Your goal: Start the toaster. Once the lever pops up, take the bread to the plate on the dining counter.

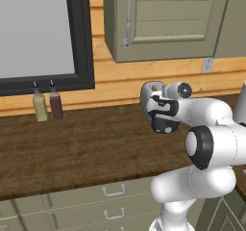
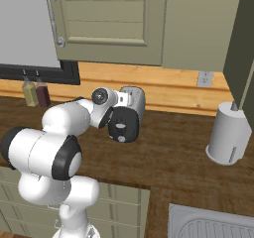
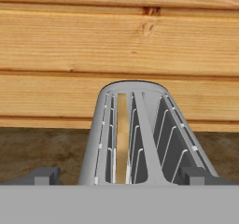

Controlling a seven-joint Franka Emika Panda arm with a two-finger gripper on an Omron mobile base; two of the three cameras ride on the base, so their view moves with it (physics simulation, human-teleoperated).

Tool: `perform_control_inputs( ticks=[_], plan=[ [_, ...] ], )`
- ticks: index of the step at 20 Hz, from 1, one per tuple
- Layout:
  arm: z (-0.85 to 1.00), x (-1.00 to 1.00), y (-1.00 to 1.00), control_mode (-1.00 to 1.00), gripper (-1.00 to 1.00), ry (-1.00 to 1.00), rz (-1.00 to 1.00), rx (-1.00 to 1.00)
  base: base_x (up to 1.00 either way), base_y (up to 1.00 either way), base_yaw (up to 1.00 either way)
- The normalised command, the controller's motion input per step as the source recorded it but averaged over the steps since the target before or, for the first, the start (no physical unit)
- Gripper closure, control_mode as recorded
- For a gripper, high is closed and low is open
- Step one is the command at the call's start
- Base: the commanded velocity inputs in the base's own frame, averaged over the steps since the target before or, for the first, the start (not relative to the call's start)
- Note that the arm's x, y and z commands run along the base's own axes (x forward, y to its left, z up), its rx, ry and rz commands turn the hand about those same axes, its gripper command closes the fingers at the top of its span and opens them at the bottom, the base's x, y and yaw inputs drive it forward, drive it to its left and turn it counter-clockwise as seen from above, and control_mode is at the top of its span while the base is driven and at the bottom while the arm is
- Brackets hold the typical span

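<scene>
Although most of it hides behind the arm's wrist, the toaster (image 2: 134,100) stands on the wood-grain counter (image 1: 72,153) near its back edge, close to the plank wall, its black end panel turned toward the robot. Seen from the hand, its two slots run away from the camera, and the bread (image 3: 122,139) sits on edge in the left one as a thin tan strip sunk between the wire guides. That slice is probably light, a little crumbly and easy to crush, so it looks best pinched gently across its thin faces at the top edge once it rises; the toaster itself seems rigid and smooth, and its lever, which I cannot make out here, would have to be pressed first. Poised just above and in front of the slots, the gripper (image 3: 120,175) has its fingers spread wide to either side of the toaster body and holds nothing. Farther out, two small bottles (image 1: 47,106) stand at the back edge of the counter under a dark-framed window, well apart from the toaster. Toward the other end, a white paper-towel roll (image 2: 228,135) stands beside a sink (image 2: 211,224) set into the front edge. Wall cabinets (image 2: 114,24) hang overhead, which may limit how high the hand can lift.
</scene>
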Motion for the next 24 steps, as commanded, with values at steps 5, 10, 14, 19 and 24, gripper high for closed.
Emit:
perform_control_inputs(
  ticks=[5, 10, 14, 19, 24],
  plan=[
    [0.0, 0.0, 0.0, -1.0, -1.0, 0.0, 0.0, 0.0, 0.0, 0.0, 0.0],
    [0.0, 0.0, 0.0, -1.0, -1.0, 0.0, 0.0, 0.0, 0.0, 0.0, 0.0],
    [0.0, 0.0, 0.0, -1.0, -1.0, 0.0, 0.0, 0.0, 0.0, 0.0, 0.0],
    [0.0, 0.0, 0.0, -1.0, -1.0, 0.0, 0.0, 0.0, 0.0, 0.0, 0.0],
    [0.0, 0.0, 0.0, -1.0, -1.0, 0.0, 0.0, 0.0, 0.0, 0.0, 0.0]
  ],
)
